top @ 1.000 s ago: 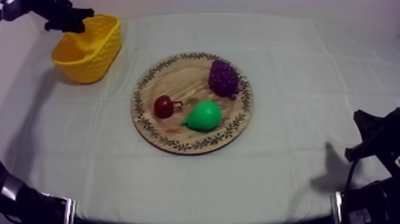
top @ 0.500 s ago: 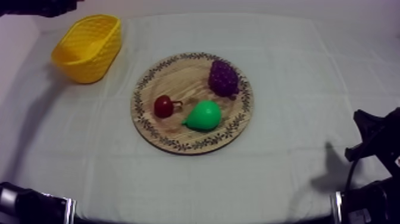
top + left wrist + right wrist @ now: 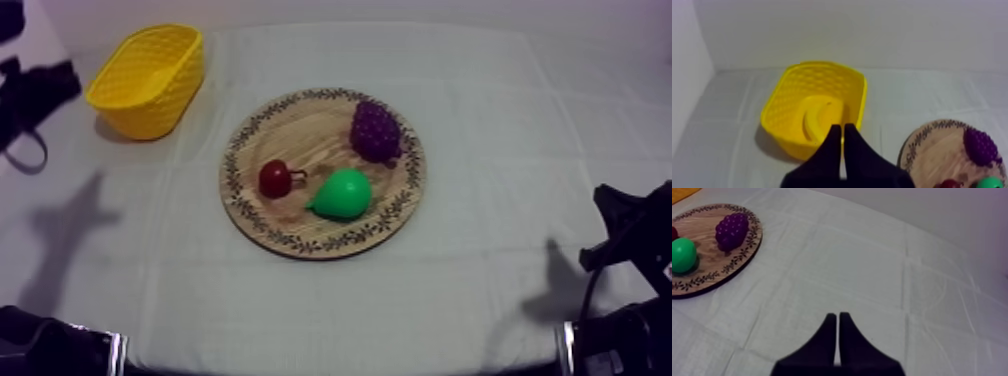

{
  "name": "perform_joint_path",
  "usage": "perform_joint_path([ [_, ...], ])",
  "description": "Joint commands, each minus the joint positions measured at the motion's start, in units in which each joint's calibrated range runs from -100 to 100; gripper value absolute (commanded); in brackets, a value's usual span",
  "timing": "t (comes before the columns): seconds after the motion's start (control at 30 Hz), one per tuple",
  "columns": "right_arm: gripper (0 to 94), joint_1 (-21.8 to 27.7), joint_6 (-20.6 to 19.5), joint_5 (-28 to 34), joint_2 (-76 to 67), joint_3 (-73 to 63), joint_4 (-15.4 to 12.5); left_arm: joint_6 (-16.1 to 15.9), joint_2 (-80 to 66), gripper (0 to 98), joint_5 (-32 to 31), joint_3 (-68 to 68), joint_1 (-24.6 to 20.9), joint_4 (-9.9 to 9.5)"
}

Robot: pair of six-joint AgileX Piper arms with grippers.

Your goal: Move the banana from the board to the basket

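one curved banana [image 3: 816, 118] inside latticed yellow basket [image 3: 783, 98]

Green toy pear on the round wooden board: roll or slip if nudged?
Likely rolls: the green toy pear looks rounded, lying on its side on the flat round wooden board. Smooth-looking skin may slip in a grip.

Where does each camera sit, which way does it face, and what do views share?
Top view: above the table, looking down at a slant on wooden board and yellow basket; left arm upper left, right arm lower right.
Left wrist view: on the left arm, facing the basket holding the banana; shut left gripper in front.
Right wrist view: on the right arm, facing cloth beside the board; shut right gripper in front.
Both wrist views share the board and grapes.
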Motion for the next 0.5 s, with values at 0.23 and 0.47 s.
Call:
perform_joint_path([
  [0.23, 0.2, -0.01, 0.0, -0.02, -0.03, -0.03, 0.01, 0.6, -24.64, 0.1, 1.84, 28.21, -2.67, -0.08],
  [0.47, 0.2, -0.01, 0.0, -0.02, -0.03, -0.03, 0.01, 0.69, -36.31, 0.1, 10.53, 30.68, -4.26, -0.36],
])
